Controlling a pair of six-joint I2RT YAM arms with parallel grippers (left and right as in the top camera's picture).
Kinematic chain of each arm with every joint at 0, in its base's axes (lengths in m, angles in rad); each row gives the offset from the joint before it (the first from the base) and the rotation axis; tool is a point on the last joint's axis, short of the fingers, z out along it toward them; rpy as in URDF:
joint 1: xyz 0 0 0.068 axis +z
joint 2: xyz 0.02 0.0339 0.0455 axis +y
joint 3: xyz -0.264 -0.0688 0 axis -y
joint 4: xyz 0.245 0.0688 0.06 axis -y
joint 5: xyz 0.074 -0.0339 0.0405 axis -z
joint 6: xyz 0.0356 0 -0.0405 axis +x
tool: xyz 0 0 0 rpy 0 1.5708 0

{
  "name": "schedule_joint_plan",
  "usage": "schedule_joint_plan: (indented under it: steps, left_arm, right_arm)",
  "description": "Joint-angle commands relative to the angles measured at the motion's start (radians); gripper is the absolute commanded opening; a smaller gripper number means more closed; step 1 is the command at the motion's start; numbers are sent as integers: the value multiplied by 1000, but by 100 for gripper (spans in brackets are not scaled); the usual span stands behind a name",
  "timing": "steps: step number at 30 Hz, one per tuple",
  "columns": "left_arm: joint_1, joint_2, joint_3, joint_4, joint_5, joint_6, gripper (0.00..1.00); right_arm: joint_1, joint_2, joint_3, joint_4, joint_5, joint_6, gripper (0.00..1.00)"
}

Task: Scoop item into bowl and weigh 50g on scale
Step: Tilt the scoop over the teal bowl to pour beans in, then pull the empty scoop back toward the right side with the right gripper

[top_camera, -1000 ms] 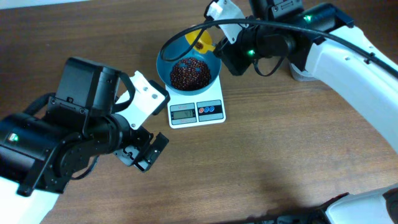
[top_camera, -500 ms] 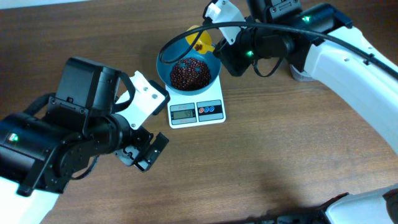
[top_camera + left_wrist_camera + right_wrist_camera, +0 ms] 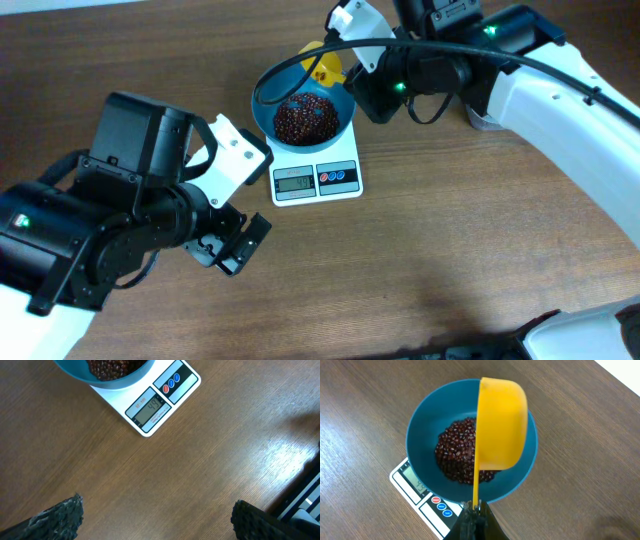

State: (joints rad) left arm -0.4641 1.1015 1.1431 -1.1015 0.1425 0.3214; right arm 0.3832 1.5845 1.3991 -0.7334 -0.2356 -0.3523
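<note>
The right claw [image 3: 476, 512] is clamped shut on the thin handle of a yellow scoop [image 3: 502, 425]. The scoop is held turned on its side over the teal bowl [image 3: 417, 435], with its cup above the bowl's 1 o'clock side in the wrist view. The dark red-brown beans [image 3: 457, 457] are heaped in the bottom of the bowl. The bowl is seated on the white scale [image 3: 315, 180], whose 12 o'clock end is covered while its display and red and blue buttons are left showing at 6 o'clock. The left claw [image 3: 238, 248] is held with its fingers [image 3: 60, 517] spread wide apart and nothing between them, above the bare counter [image 3: 450, 250] at about 7 o'clock from the scale and well apart from it.
</note>
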Motion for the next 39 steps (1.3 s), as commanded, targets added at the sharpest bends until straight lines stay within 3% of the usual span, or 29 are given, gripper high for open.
schedule_joint_plan:
  steps: [1,10,25,31,35,39]
  left_arm:
    - [2,-4,14,1,10,-7,99]
    - [2,-4,14,2,10,-7,99]
    - [2,-4,14,2,10,-7,99]
    - [2,-4,14,2,10,-7,99]
    - [2,-4,14,2,10,-7,99]
    - [2,-4,14,2,10,-7,99]
  right_arm:
    - [8,-23,26,-6,11,-7,4]
    - [8,-27,26,-4,-53,-6,4]
    - [8,-27,26,-4,11,-7,4]
    - [8,-27,26,-12,-124,-6,4]
    - [0,-27,26,-15,-162,85,4]
    - [-108,-27,26,-17,-409,156,4]
